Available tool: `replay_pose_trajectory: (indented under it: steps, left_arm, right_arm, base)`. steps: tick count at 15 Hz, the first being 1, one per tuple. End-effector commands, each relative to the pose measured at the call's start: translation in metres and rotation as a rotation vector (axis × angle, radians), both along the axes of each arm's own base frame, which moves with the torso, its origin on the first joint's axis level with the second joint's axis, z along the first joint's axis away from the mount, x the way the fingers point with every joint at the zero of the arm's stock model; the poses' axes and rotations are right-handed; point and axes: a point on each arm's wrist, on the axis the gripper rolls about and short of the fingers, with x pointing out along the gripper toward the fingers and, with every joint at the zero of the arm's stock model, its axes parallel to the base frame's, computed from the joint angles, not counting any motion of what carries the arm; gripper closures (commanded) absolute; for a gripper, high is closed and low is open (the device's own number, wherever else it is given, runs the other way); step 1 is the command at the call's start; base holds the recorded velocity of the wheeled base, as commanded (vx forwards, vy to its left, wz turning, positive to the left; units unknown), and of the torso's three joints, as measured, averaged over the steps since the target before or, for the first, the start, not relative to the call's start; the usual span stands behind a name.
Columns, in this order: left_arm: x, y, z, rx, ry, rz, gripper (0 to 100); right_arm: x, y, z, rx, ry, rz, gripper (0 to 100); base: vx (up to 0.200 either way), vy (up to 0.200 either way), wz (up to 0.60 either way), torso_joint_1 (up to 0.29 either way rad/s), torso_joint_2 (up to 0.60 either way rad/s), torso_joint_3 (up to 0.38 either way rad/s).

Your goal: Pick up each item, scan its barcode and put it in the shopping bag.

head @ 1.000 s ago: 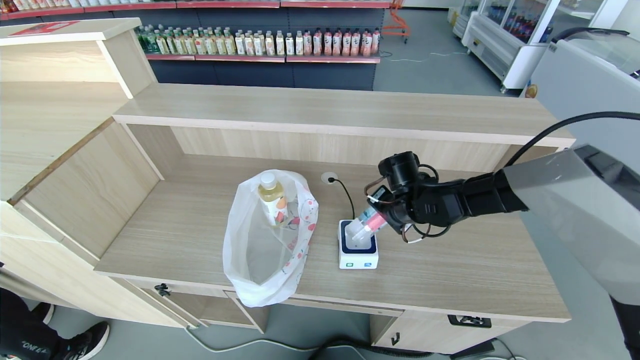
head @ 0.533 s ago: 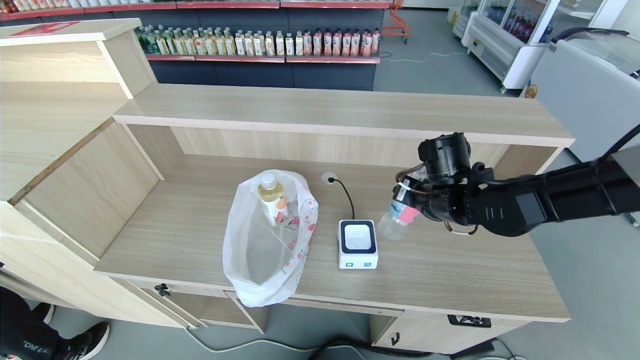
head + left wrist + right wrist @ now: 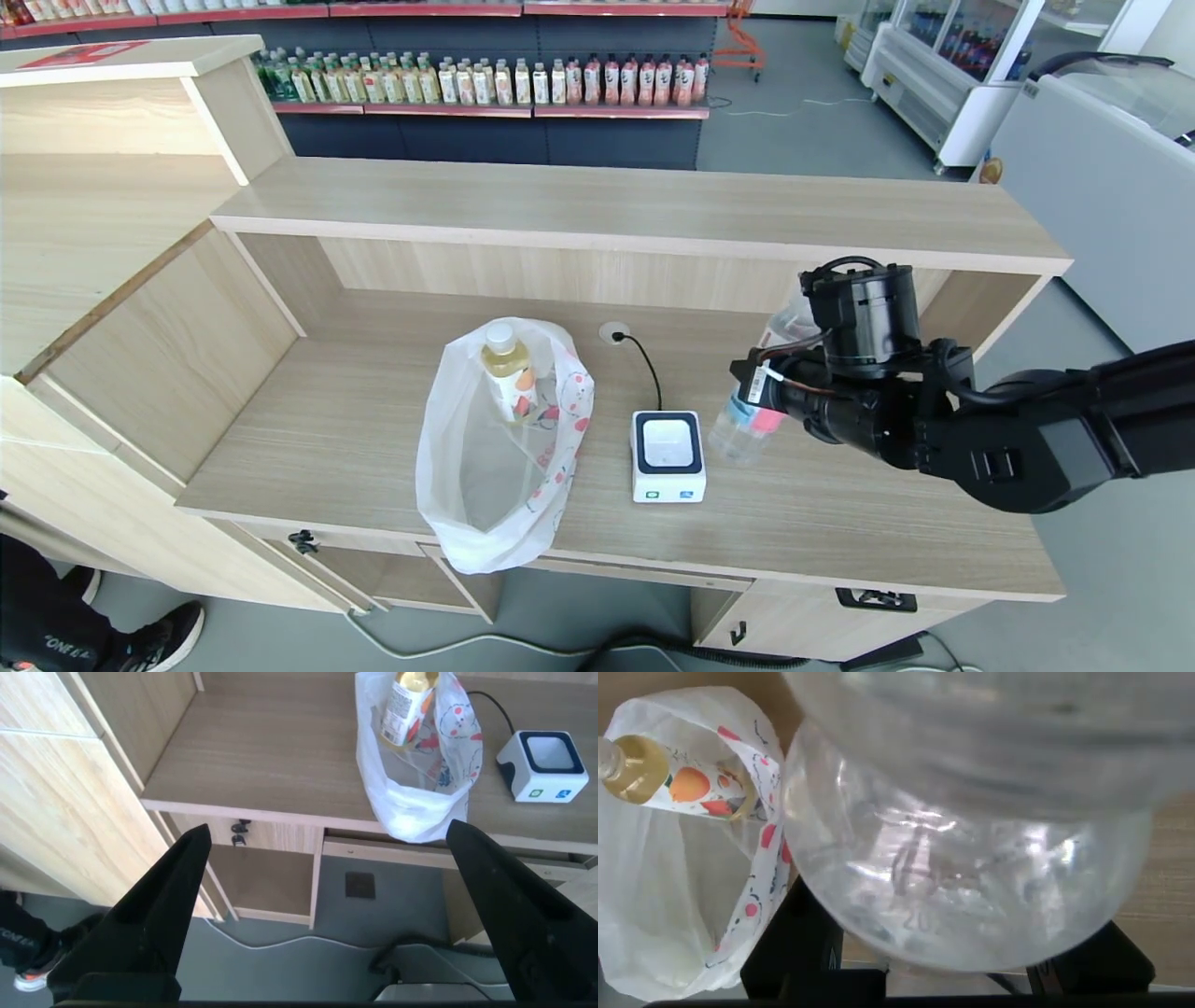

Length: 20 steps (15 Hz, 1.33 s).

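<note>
Change: right tool (image 3: 761, 390), clamped on clear bottle (image 3: 742, 434), has drawn back from above scanner (image 3: 668, 455) to just beside it, on its right.
Count: bottles, 2. Clear one held base-down above table (image 3: 840, 504); yellow one (image 3: 509, 373) upright in bag (image 3: 485, 485). Scanner, 1. Bag, 1, mouth open, overhanging table's front edge.
Left tool (image 3: 327, 854): fingers apart, out past front edge.
Room: open tabletop right of scanner and left of bag.

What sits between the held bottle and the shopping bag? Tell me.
The white scanner stands on the counter between bottle and shopping bag, per the head view.
</note>
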Motion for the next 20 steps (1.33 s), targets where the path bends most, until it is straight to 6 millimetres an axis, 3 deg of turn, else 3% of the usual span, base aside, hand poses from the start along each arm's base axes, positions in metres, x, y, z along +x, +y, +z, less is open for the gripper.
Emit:
replay_pose_trajectory:
  steps: [1,3,7,12,20]
  left_arm:
    - [0.0,0.0,0.0,0.0,0.0,0.0,0]
    - [0.0,0.0,0.0,0.003,0.0,0.0,0]
    - [0.0,0.0,0.0,0.003,0.0,0.0,0]
    - [0.0,0.0,0.0,0.003,0.0,0.0,0]
    - [0.0,0.0,0.0,0.003,0.0,0.0,0]
  right_arm:
    - [-0.003,0.0,0.004,0.007,-0.009,0.008,100]
    - [-0.002,0.001,0.002,0.004,-0.003,0.011,100]
    - [-0.013,0.023,-0.004,0.004,0.015,0.106,100]
    - [0.005,0.042,-0.027,0.038,-0.045,0.251,100]
    - [0.039,0.056,-0.129,-0.11,-0.259,0.405,100]
  base:
    - [0.0,0.2,0.0,-0.017,-0.01,-0.002]
    - [0.0,0.2,0.0,0.012,0.0,0.005]
    - [0.0,0.2,0.0,0.001,0.0,0.0]
    - [0.0,0.04,0.0,0.001,0.0,0.0]
    - [0.0,0.0,0.0,0.0,0.0,0.0]
